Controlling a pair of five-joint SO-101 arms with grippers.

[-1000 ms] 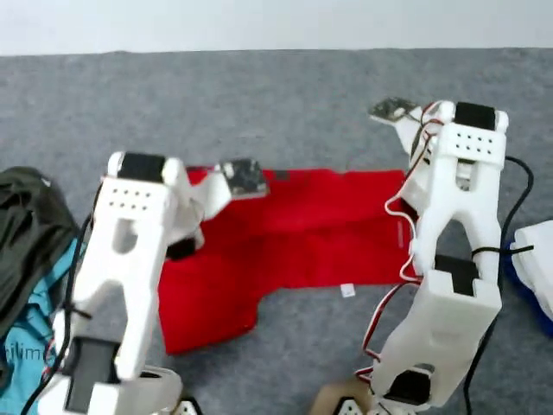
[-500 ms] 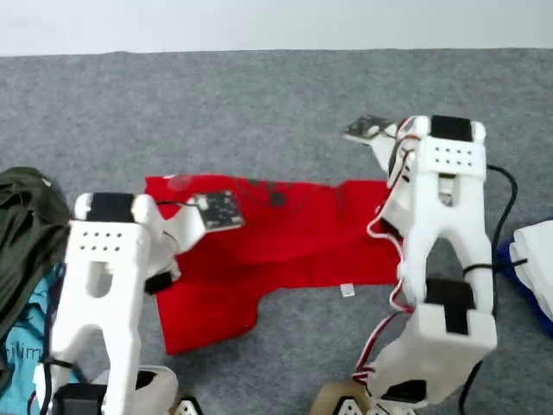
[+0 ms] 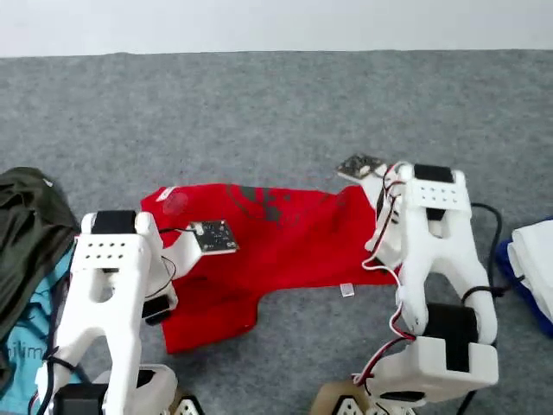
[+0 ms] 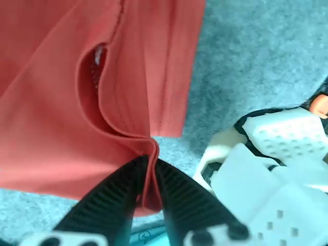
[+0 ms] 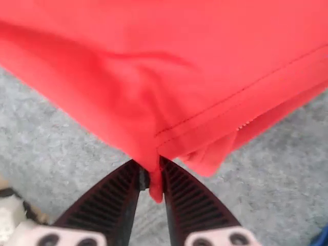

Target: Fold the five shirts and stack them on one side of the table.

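Note:
A red shirt [image 3: 285, 238] lies spread across the middle of the grey table, with a dark print showing along its far edge. My left gripper [image 4: 148, 166] is shut on a bunched fold of the red shirt [image 4: 77, 102] at its left side, under the left arm [image 3: 112, 277]. My right gripper [image 5: 150, 174] is shut on a hemmed edge of the red shirt [image 5: 169, 66] at its right side, beneath the right arm [image 3: 428, 251]. Both pinched edges are lifted slightly off the table.
A dark green shirt [image 3: 26, 220] lies heaped on a teal one [image 3: 22, 350] at the left edge. White and blue folded clothes [image 3: 534, 259] sit at the right edge. Bare grey table [image 3: 259, 112] stretches behind the red shirt.
Both arms have drawn back toward the near side and lowered, pulling red cloth with them. The shirt's far edge has shifted nearer and its dark print has come into view.

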